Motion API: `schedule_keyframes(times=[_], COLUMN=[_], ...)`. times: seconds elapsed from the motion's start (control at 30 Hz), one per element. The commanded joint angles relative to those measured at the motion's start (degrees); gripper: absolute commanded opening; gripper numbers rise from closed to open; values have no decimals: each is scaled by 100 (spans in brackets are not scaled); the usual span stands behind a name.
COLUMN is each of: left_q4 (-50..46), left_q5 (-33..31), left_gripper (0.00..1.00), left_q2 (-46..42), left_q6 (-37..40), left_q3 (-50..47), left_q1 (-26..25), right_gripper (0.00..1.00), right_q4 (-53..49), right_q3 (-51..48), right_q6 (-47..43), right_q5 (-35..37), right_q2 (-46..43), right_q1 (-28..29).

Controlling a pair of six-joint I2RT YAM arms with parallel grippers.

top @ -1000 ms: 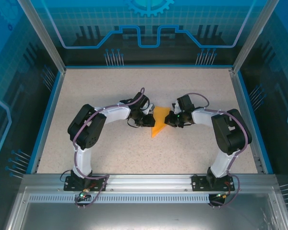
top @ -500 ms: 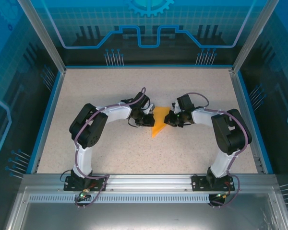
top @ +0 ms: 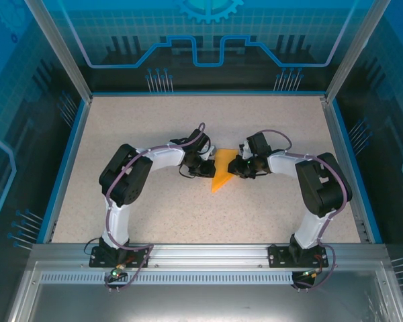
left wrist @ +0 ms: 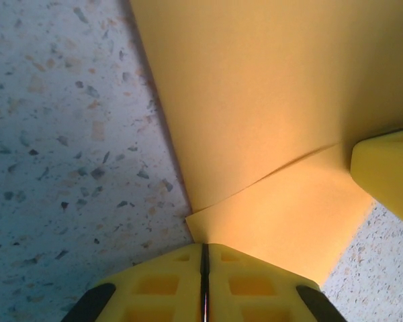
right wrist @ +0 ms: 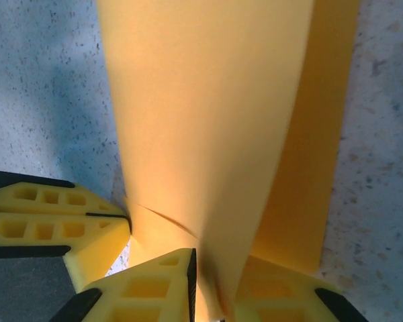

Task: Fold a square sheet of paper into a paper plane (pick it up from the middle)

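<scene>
Paper (top: 221, 172), folded, on table (top: 154, 121) between left gripper (left wrist: 203, 251) and right gripper (right wrist: 218, 260)

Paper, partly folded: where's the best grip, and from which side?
I'd pinch the raised flap of the paper near its base, coming in low from the right side, a finger on each face. It stands off the table; the layer beneath lies flat, with no edge to close on.
</scene>
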Motion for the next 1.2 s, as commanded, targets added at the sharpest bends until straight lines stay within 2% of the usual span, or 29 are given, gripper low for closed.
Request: schedule_keyframes(times=[0.0,0.37,0.6,0.9,1.17], left_q4=[-181,-278,-270,-288,-347], left_q5=[-122,-177,-222,-144,-83], left_gripper=[10,10,9,9,9], left_q2=[217,346,400,350,291], left_q6=[184,269,264,228,211], left_q3=[69,222,218,237,273], left_q1=[18,-82,-122,-167,-218], right_gripper=[18,17,21,10,8], right_q4=[-119,-472,-475,-699,-815], right_q3=[-6,108,10,188,366], right_q6=[-5,-70,-27,-215,-227], right_q5=[-86,210,332,780,908], right_q2=[-273,-410,-470,-264,-80], right_q1=[138,385,485,603,690])
